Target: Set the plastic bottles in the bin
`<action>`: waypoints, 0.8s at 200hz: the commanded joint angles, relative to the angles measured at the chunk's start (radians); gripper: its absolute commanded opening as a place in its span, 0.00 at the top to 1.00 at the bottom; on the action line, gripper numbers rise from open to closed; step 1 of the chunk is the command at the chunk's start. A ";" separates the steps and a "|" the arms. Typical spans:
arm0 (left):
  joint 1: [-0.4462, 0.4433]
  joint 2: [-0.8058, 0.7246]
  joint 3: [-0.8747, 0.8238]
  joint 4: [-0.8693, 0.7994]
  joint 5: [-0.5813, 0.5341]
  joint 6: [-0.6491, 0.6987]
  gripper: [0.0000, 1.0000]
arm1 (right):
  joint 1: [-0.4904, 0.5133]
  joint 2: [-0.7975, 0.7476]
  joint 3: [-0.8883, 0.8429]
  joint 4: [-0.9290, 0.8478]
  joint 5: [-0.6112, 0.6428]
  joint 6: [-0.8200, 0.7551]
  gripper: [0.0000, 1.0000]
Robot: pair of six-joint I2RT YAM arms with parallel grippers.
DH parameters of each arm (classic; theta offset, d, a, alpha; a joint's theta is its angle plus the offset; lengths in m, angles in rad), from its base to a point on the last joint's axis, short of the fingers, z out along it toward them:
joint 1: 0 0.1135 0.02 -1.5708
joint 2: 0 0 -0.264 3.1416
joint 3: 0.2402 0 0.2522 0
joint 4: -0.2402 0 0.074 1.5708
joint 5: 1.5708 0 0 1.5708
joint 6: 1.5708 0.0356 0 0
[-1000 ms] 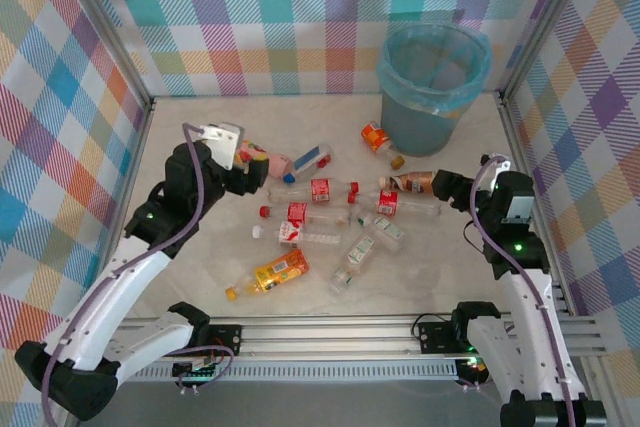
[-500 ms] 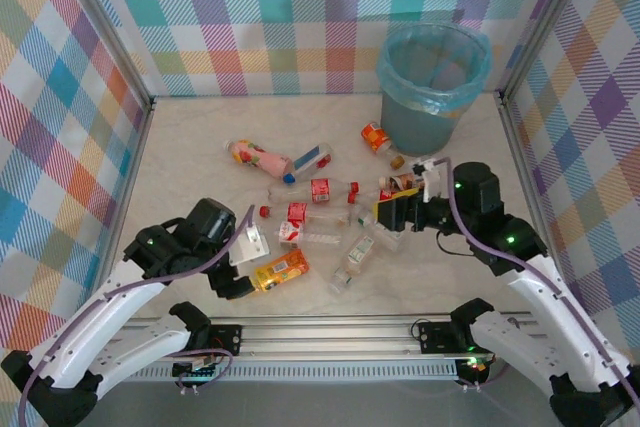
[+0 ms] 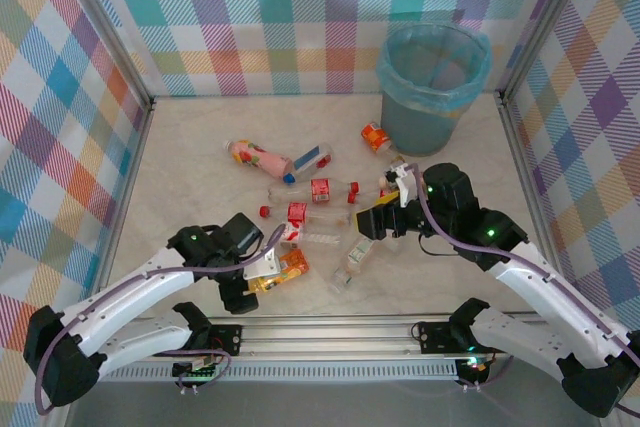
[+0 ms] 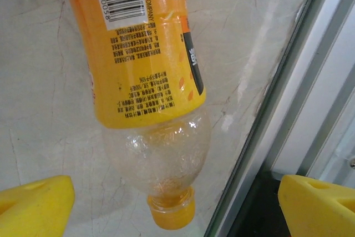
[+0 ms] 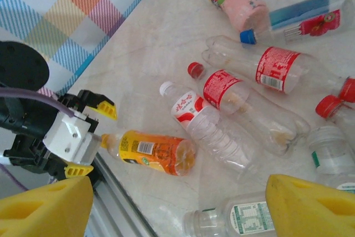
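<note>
An orange-labelled plastic bottle [image 4: 141, 54] lies near the table's front edge, its orange cap [image 4: 171, 215] pointing at my left gripper [image 4: 172, 206]. That gripper is open, its yellow fingertips [image 4: 33, 203] wide on either side of the cap end and touching nothing. In the top view the left gripper [image 3: 252, 282] sits at the orange bottle [image 3: 282, 268]. My right gripper [image 3: 372, 222] hovers open above the pile, holding nothing. Below my right gripper [image 5: 177, 209] lie a green-white labelled bottle [image 5: 244, 217], red-labelled bottles [image 5: 222, 90] and the orange bottle [image 5: 155, 151]. The bin [image 3: 420, 127] stands at the back right.
A pink bottle [image 3: 262, 158] and a blue-labelled one [image 3: 310, 159] lie further back. A small orange-red bottle [image 3: 376, 137] rests beside the bin. The metal rail [image 4: 288, 81] runs just in front of the orange bottle's cap. Checked walls enclose the table on three sides.
My left gripper has travelled from the pink bottle at the back down to the orange bottle by the front rail. The right arm has swung left from the right side over the pile.
</note>
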 commanded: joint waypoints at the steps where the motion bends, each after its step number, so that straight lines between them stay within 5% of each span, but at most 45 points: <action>1: -0.026 0.055 -0.005 0.047 -0.054 -0.043 0.05 | 0.005 -0.023 0.026 0.035 0.041 -0.034 0.17; 160: -0.061 0.294 -0.021 0.172 -0.146 -0.064 0.10 | 0.005 -0.061 0.014 0.041 0.105 -0.096 0.11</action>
